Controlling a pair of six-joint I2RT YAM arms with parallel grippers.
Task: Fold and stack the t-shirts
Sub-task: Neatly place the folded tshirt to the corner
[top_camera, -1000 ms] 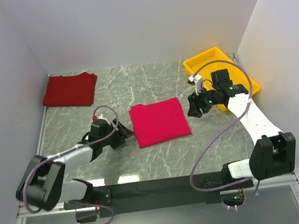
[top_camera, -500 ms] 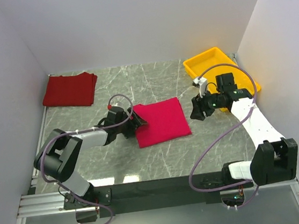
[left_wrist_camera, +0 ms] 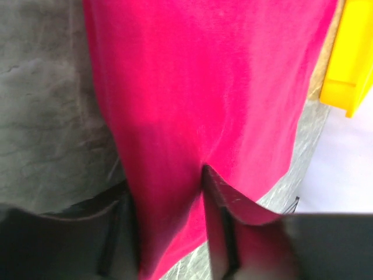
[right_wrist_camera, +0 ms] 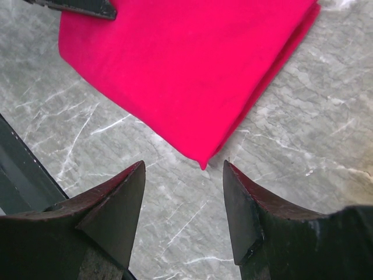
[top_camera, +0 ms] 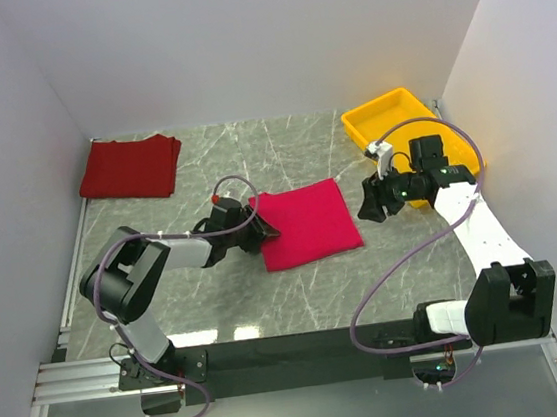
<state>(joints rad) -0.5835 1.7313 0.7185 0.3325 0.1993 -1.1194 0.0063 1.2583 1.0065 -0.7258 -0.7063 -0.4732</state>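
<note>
Centrally on the grey, white-veined marble-look tabletop (top_camera: pixel 293 156) lies the crimson t-shirt (top_camera: pixel 308 223), folded into a flat, nearly square pad of soft, smooth cloth. In the right wrist view its layered fold runs along one side and ends in a blunt corner.

The left fingers (left_wrist_camera: pixel 217 224), dark and blurred, sit at the shirt's left edge. In the left wrist view a strip of the cloth passes between them, and one tip presses a small notch into the fabric. I cannot tell whether they have actually clamped the cloth.

The right fingers (right_wrist_camera: pixel 242 216) are matte black wedges, spread apart with nothing between them. They hang above bare tabletop just beside the shirt's right corner.

The maroon t-shirt (top_camera: pixel 130 168) rests well apart in the far left corner. It is a darker, thicker rectangle with stacked folds showing along its right side.

A yellow tray (top_camera: pixel 388 105) of hard, glossy plastic, rectangular with a raised rim, sits skewed at the far right.
</note>
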